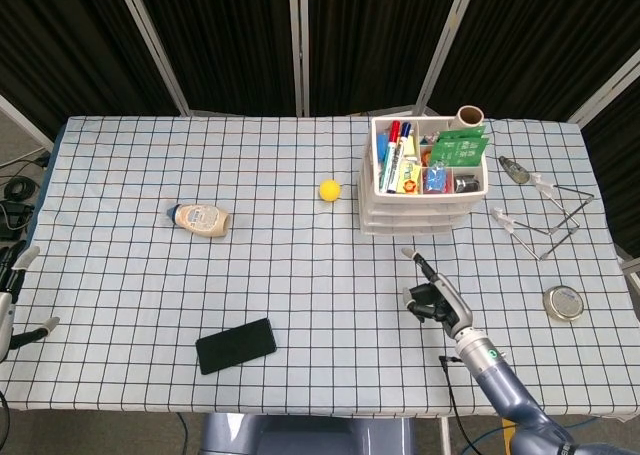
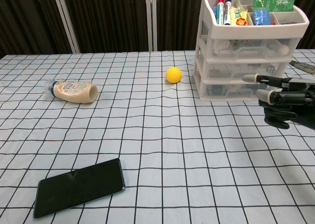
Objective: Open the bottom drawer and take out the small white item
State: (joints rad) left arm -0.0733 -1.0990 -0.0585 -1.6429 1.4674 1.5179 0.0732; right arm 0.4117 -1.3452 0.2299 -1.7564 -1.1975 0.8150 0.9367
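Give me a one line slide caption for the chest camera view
Right hand reaches toward the closed bottom drawer of the white organizer, index finger extended.

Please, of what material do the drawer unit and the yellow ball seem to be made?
The drawer unit looks like white plastic with translucent, glossy drawer fronts: its contents show dimly through. The yellow ball looks matte, perhaps foam or rubber; it shows no sharp highlight, so I cannot be sure.
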